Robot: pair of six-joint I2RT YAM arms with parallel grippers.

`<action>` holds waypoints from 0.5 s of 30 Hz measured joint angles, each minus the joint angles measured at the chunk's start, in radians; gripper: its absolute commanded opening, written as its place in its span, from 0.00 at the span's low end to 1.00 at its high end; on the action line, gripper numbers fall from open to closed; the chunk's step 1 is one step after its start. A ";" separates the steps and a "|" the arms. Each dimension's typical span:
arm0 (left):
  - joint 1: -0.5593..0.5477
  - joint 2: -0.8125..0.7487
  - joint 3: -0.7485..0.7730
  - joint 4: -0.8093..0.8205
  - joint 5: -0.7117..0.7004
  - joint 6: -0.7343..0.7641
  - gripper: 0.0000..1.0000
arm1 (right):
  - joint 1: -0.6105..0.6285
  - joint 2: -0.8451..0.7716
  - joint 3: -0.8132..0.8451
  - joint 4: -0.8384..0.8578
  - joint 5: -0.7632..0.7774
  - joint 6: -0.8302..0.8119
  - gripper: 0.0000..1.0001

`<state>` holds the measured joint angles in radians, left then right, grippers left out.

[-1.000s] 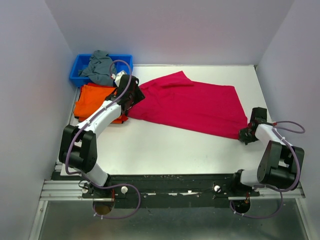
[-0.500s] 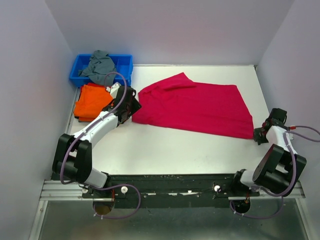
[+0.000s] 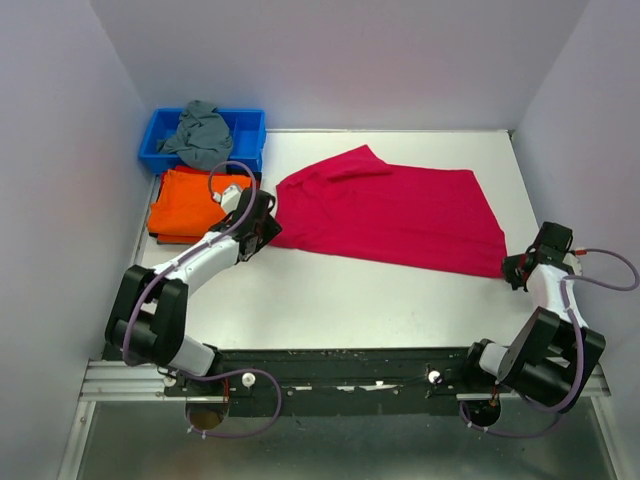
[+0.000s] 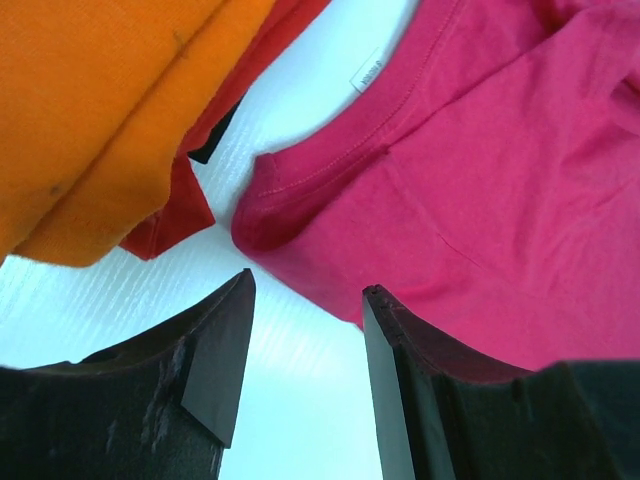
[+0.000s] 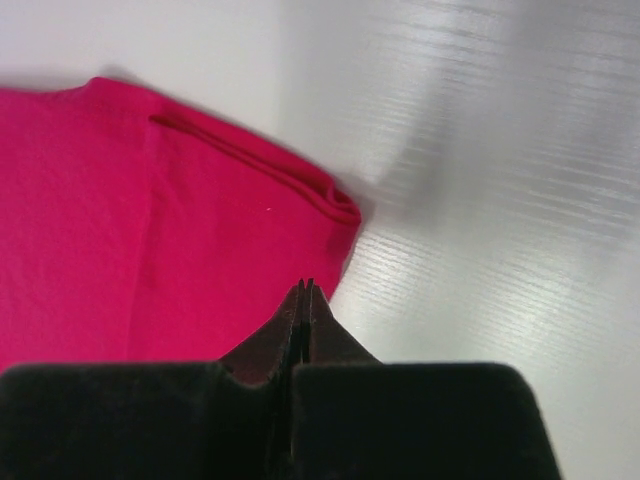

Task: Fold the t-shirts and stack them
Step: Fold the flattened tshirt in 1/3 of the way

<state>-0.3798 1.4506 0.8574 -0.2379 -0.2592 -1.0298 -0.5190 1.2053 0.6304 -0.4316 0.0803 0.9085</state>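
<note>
A magenta t-shirt (image 3: 400, 215) lies spread flat across the middle of the table. My left gripper (image 3: 262, 225) is open and empty just off its left edge. In the left wrist view (image 4: 308, 290) the jaws stand apart over bare table, with the shirt's rounded edge (image 4: 275, 210) just ahead. My right gripper (image 3: 515, 268) is at the shirt's near right corner. In the right wrist view (image 5: 307, 287) its jaws are pressed together over the shirt's edge (image 5: 200, 250), and no cloth shows between them. A folded orange t-shirt (image 3: 185, 203) lies at the left.
A blue bin (image 3: 250, 125) at the back left holds a crumpled grey shirt (image 3: 200, 133). The orange shirt (image 4: 90, 100) lies on a red one (image 4: 165, 225) close to my left fingers. The right wall is near my right arm.
The magenta shirt was pulled rightward and now lies flatter. My left gripper drew back off its left edge. My right gripper moved out to the right edge, then slightly back.
</note>
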 measured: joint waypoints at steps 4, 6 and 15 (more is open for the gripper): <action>0.001 0.062 0.000 0.017 -0.002 -0.017 0.57 | 0.000 -0.009 -0.002 0.027 -0.024 -0.007 0.04; 0.001 0.099 0.001 0.021 -0.002 -0.026 0.52 | 0.000 -0.009 -0.002 0.034 -0.034 -0.010 0.04; 0.006 0.185 0.014 0.034 -0.011 -0.065 0.22 | 0.000 -0.010 -0.026 0.071 -0.069 -0.021 0.07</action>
<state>-0.3740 1.6352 0.8711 -0.2043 -0.2699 -1.0946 -0.5190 1.1950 0.6048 -0.3607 0.0116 0.8875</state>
